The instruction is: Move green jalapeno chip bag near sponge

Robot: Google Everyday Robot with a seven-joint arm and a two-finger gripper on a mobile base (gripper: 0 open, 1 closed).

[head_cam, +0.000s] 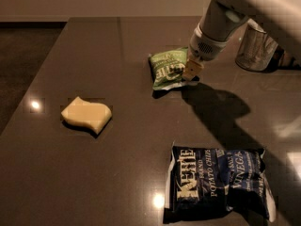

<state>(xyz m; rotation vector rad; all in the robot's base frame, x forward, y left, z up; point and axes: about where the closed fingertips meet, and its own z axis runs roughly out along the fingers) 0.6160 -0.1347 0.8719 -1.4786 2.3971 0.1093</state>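
The green jalapeno chip bag (pixel 167 68) lies on the dark table, right of the middle toward the back. My gripper (pixel 190 71) hangs from the white arm and is down at the bag's right edge, its tan fingers closing on that edge. The pale yellow sponge (pixel 86 114) with a wavy outline lies at the left of the table, well apart from the bag and the gripper.
A larger dark navy-blue chip bag (pixel 216 182) lies at the front right. A shiny metal cup (pixel 256 51) stands at the back right, behind the arm. The table's left edge (pixel 28 93) runs diagonally past the sponge.
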